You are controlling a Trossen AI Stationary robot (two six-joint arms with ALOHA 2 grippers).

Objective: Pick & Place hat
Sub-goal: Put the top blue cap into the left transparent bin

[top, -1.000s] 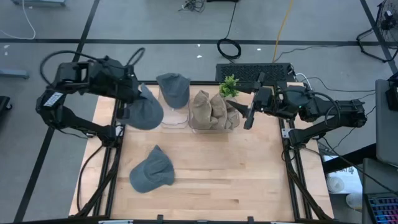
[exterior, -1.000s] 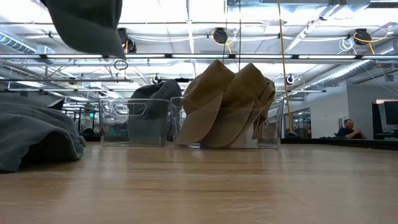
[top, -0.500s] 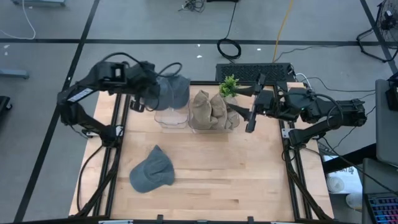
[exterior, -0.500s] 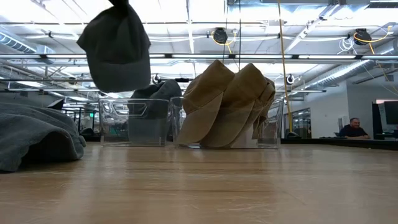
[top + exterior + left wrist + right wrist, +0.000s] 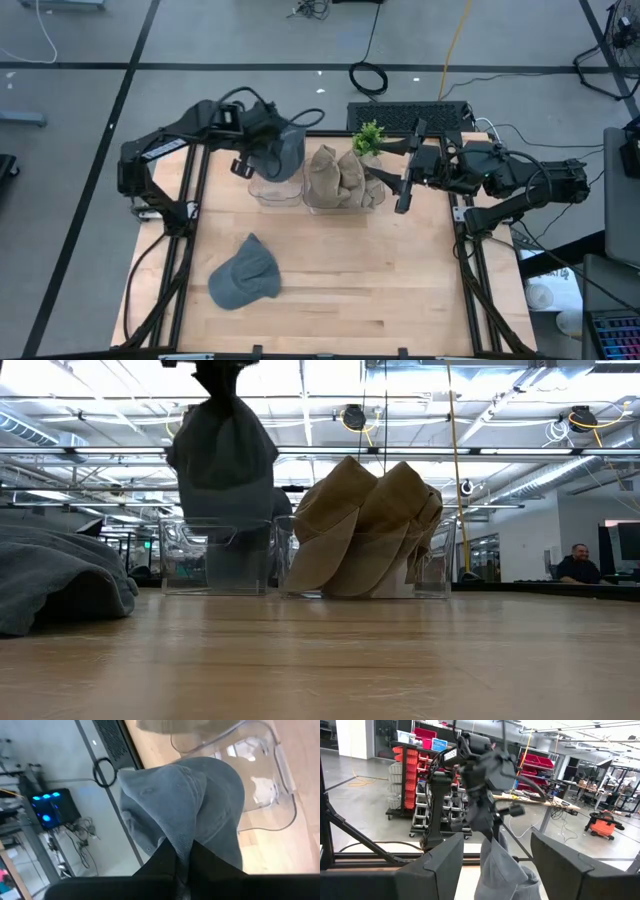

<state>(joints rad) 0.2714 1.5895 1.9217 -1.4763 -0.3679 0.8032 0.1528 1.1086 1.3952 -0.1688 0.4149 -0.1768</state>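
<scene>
My left gripper (image 5: 260, 133) (image 5: 220, 374) is shut on a grey hat (image 5: 282, 152) (image 5: 222, 455) that hangs above the left clear bin (image 5: 272, 188) (image 5: 190, 555) at the table's far side. A second grey hat (image 5: 245, 273) (image 5: 55, 580) lies flat on the table's near left. Several tan hats (image 5: 342, 175) (image 5: 365, 525) stand packed in the right clear bin. My right gripper (image 5: 403, 188) (image 5: 495, 865) is open and waits in the air at the right of the tan hats, facing the held hat (image 5: 502, 867). My left gripper pinches a gathered fold of the grey hat's cloth (image 5: 186, 851) between its two fingers (image 5: 162, 862), coming from above and pointing down. The hat hangs slack below the fingers, lifted clear of the table, with its lower edge (image 5: 225, 510) about level with the bin's rim.
A small green plant (image 5: 368, 138) stands behind the tan hats at the far edge. A dark keyboard-like unit (image 5: 410, 115) lies just beyond the table. The table's middle and near right (image 5: 380, 290) are bare wood. A person (image 5: 575, 565) sits far off in the room.
My left gripper has carried the grey hat from the table's left edge rightward and toward the far edge, until it is over the left clear bin. The hat swung along and now hangs lower, above the bin. My right arm has kept still.
</scene>
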